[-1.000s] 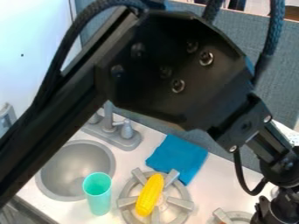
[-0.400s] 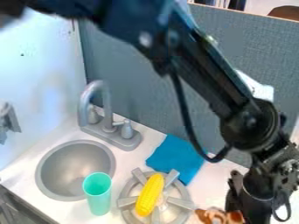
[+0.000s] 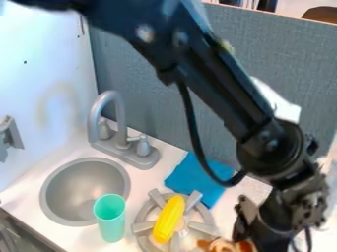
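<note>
Black arm (image 3: 217, 91) comes in from the top left, slants down right over the back edge of the counter (image 3: 148, 183), claw (image 3: 245, 235) hanging low at lower right. Claw is narrowed on a small brown, orange and white toy (image 3: 221, 245), holding it; toy is partly hidden by the claw and cut off by the bottom of the view, can't tell if it touches the counter. Toy sits just right of the burner (image 3: 142, 227), in view overlapping its right side. Yellow corn (image 3: 169, 219) lies on the burner, tilted, one end toward the counter's back edge. Blue cloth (image 3: 196, 178) flat behind the burner, near the back edge, close to the grate. Teal cup (image 3: 112, 224) upright, between burner and sink (image 3: 47, 189), toward the front edge, overlapping the sink rim in view. Sink is round, gray, near the counter's left end. Gray faucet (image 3: 108, 101) with two knobs stands behind it, by the back left corner. Gray panel (image 3: 283, 54) runs along the back edge, white wall (image 3: 39, 59) along the left edge.
</note>
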